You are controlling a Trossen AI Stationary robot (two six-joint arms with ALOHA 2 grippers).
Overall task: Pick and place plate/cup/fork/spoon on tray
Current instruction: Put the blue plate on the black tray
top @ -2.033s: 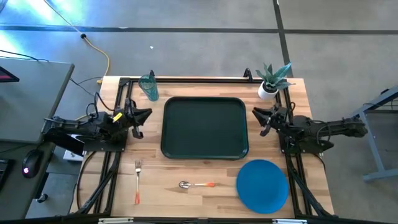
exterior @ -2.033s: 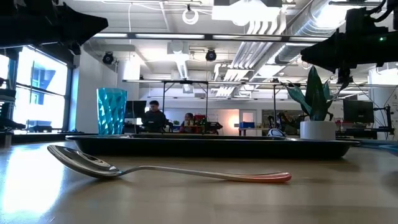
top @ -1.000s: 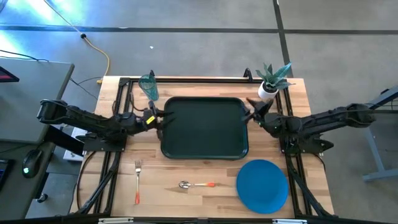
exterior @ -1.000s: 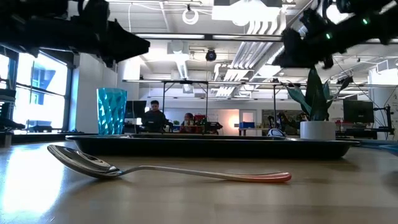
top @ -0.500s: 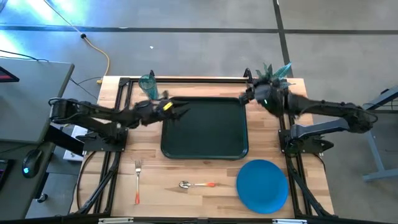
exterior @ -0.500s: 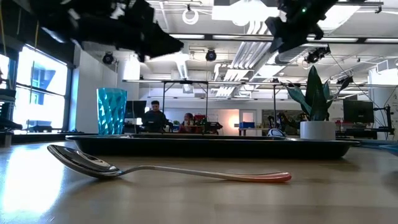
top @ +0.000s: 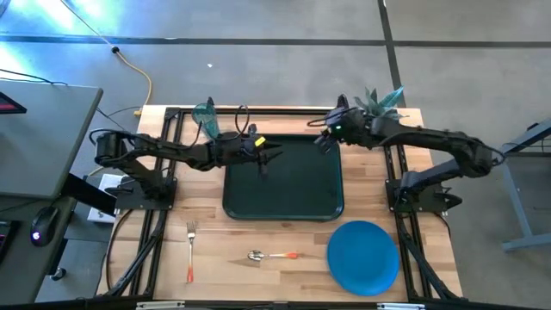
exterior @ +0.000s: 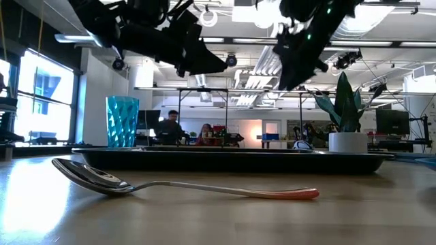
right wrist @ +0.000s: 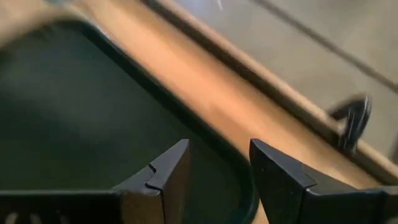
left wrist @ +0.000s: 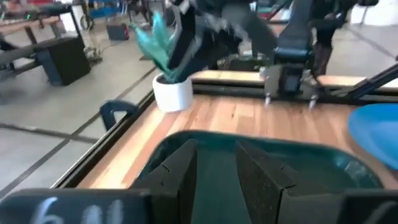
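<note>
The dark green tray (top: pixel 284 185) lies in the table's middle. The blue plate (top: pixel 362 257) lies at the near right, the spoon (top: pixel 271 256) near the front edge, and the fork (top: pixel 190 250) at the near left. The teal cup (top: pixel 207 120) stands upright at the far left. My left gripper (top: pixel 269 157) hovers open and empty over the tray's far left part, and the left wrist view (left wrist: pixel 214 171) shows the tray below it. My right gripper (top: pixel 323 139) hovers open and empty over the tray's far right corner, and the right wrist view (right wrist: pixel 219 171) shows the tray's rim (right wrist: pixel 205 149).
A white pot with a green plant (top: pixel 376 108) stands at the far right corner, close behind my right arm. A black frame rail (top: pixel 275 110) runs along the table's far edge. Bare wood lies between the tray and the spoon.
Both arms have reached inward from the table's sides. My left gripper has gone toward the table's right edge, past the cup, to above the tray. My right gripper has gone left and toward the far edge, to above the tray's far right corner. No tableware has moved.
</note>
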